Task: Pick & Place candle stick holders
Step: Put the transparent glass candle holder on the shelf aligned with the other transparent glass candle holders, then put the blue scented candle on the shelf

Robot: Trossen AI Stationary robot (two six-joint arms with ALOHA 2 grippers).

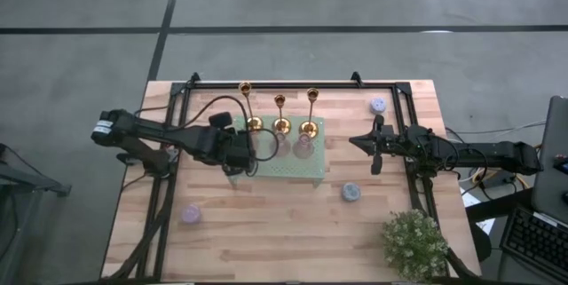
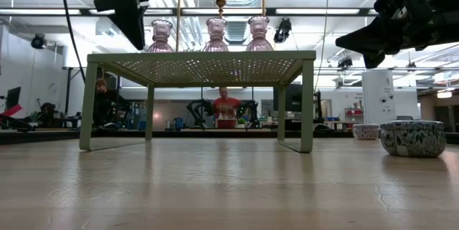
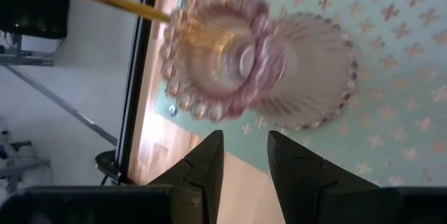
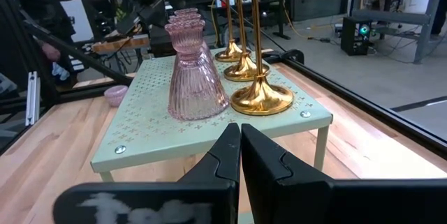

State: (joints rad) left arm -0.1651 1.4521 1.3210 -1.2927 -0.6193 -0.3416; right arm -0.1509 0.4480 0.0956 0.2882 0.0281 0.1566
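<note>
Left tool point(image 3: 244, 155) hovers slightly parted, empty, over a pink glass holder point(image 3: 223, 56); right tool point(image 4: 239, 155) clenched, facing three candle stick holders point(image 4: 260, 95).

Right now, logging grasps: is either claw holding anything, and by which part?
Nothing is held. The left claw hovers open over a pink glass holder; the right claw is shut, empty.

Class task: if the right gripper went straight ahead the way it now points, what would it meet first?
Probably the nearest pink glass holder on the green perforated stand; the shut right gripper points at it, with the nearest gold candlestick just beside it. Height is uncertain.
</note>
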